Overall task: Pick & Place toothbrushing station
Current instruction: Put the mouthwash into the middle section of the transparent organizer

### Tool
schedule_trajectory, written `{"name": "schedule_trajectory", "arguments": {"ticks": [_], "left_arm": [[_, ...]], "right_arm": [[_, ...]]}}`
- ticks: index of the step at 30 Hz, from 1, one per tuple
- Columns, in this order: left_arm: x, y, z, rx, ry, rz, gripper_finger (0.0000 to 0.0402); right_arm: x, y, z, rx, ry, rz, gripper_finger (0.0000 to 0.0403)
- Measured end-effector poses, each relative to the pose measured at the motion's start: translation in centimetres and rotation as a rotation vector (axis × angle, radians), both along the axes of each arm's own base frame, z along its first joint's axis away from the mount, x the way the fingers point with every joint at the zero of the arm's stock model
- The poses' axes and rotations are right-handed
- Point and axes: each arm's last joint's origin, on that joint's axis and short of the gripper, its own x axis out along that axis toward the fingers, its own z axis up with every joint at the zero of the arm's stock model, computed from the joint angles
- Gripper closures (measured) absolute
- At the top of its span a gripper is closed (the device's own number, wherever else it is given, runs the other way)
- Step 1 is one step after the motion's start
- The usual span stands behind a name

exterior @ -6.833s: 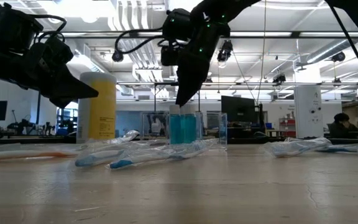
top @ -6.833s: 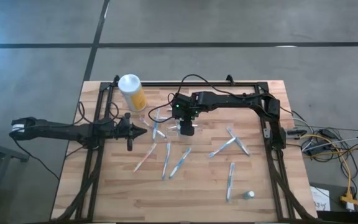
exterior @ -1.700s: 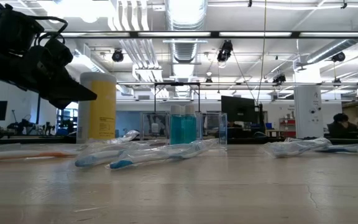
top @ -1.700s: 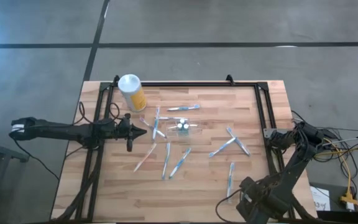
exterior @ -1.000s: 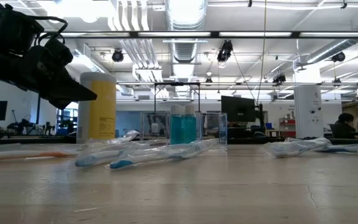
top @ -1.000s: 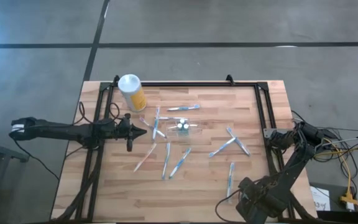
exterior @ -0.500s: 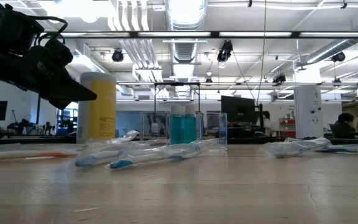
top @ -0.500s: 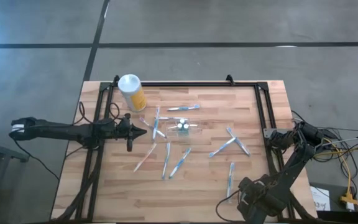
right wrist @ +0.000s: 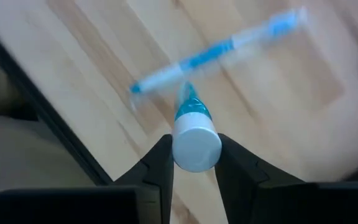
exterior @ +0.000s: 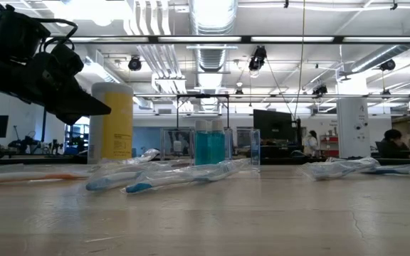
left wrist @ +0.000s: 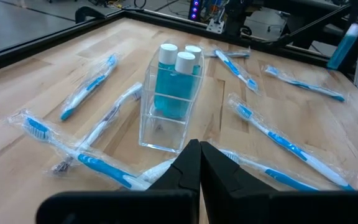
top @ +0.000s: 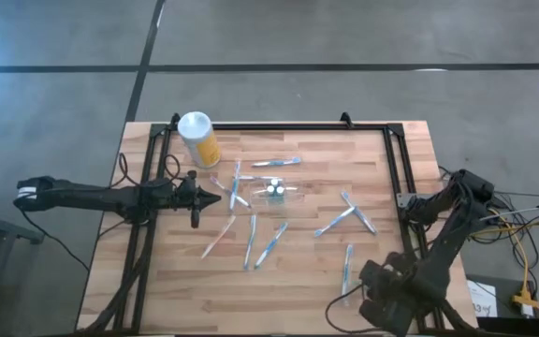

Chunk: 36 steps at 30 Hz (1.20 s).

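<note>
The toothbrushing station (top: 275, 192), a clear plastic holder with three blue white-capped bottles, stands on its base mid-table; it also shows in the left wrist view (left wrist: 169, 102) and low view (exterior: 208, 148). My left gripper (top: 215, 198) is shut and empty, hovering left of the holder, its tips (left wrist: 199, 149) pointing at it. My right gripper (top: 374, 285) is at the table's near right, pointing down, shut on a small blue bottle (right wrist: 194, 112) with a white cap. My right gripper pinches the small bottle's white cap (right wrist: 196, 144) between its two fingers (right wrist: 161, 158), one on each side. The fingers come from above, pointing down. The bottle stands upright in the hold, cap up; whether its base is on the table is hidden by the bottle itself.
Several wrapped toothbrushes lie about the holder (top: 251, 241) and at the right (top: 347, 217), one beside the right gripper (top: 347, 267) and below it (right wrist: 216, 53). A yellow canister (top: 197, 139) with a white lid stands at the far left. A black frame (top: 279, 124) rims the table.
My right arm has moved a long way from the holder to the table's near right corner, its elbow swinging outward. The holder, toothbrushes and left arm have kept still.
</note>
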Motion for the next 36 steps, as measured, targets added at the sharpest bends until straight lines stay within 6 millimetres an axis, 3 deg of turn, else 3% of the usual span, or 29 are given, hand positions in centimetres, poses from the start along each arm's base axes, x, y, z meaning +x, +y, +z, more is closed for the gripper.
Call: {"name": "schedule_trajectory", "arguments": {"ticks": [11, 18, 22, 26, 31, 36], "left_arm": [[0.0, 0.0, 0.0, 0.013, 0.002, 0.004, 0.0396], [0.0, 0.0, 0.0, 0.028, 0.008, 0.001, 0.0396], [0.0, 0.0, -0.2, 0.034, 0.024, -0.001, 0.0396], [0.0, 0.0, -0.2, 0.010, 0.020, 0.005, 0.0396], [0.0, 0.0, -0.2, 0.003, 0.019, 0.008, 0.0396], [0.0, 0.0, -0.2, 0.003, 0.019, 0.008, 0.0396]], "right_arm": [[1.5, -7.9, 6.2, -0.189, -0.371, 0.223, 0.0319], [-1.5, -13.0, 7.8, -0.284, -0.645, 0.291, 0.0319], [-3.6, -14.9, 6.6, -0.246, -0.824, 0.313, 0.0319], [-5.2, -16.3, 3.7, -0.218, -0.917, 0.342, 0.0319], [-6.2, -17.2, 0.2, -0.198, -0.981, 0.329, 0.0319], [-6.9, -17.8, -1.5, -0.208, -1.033, 0.355, 0.0319]]}}
